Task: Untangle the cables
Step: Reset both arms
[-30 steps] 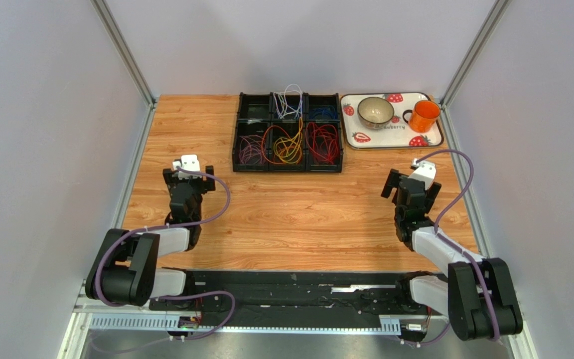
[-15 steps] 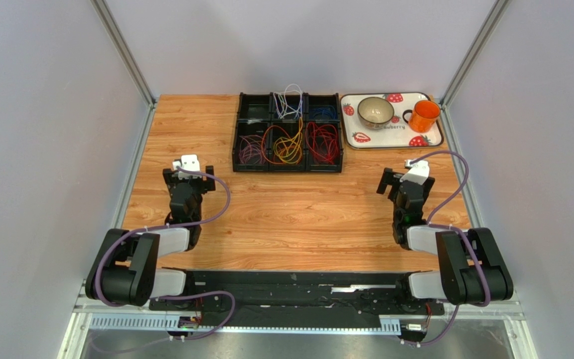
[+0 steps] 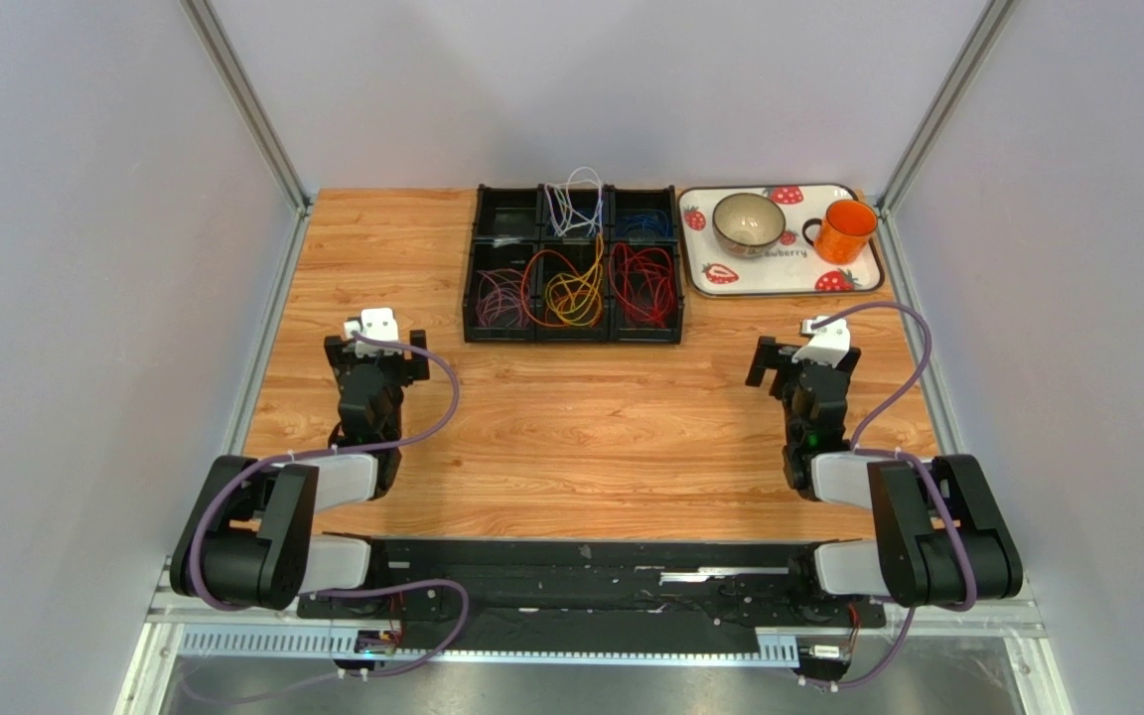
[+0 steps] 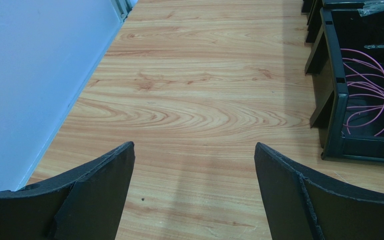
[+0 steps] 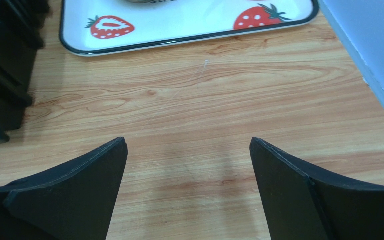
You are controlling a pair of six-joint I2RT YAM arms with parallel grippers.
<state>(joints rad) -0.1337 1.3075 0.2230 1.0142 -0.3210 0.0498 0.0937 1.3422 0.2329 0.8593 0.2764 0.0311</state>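
The cables lie sorted in a black compartment bin [image 3: 471, 283] at the table's far middle: purple [image 3: 502, 303], orange and yellow [image 3: 571, 291], red [image 3: 644, 283], blue [image 3: 647, 224] and white [image 3: 581, 206] loops. My left gripper [image 3: 374, 346] hovers open over bare wood, left of and nearer than the bin. The left wrist view shows its jaws [image 4: 194, 147] wide apart and empty, with pink cables [image 4: 374, 100] in the bin's near compartment at the right. My right gripper [image 3: 802, 358] is open and empty [image 5: 188, 142] over wood, nearer than the tray.
A white strawberry tray [image 3: 712, 276] at the far right carries a bowl [image 3: 748, 221] and an orange mug [image 3: 844, 231]; its front rim [image 5: 179, 42] shows in the right wrist view. Grey walls close in both sides. Bare wooden table [image 3: 608, 417] lies between the arms.
The right arm's elbow has moved forward toward the table and its gripper has shifted slightly left. The left arm and the cables have not moved.
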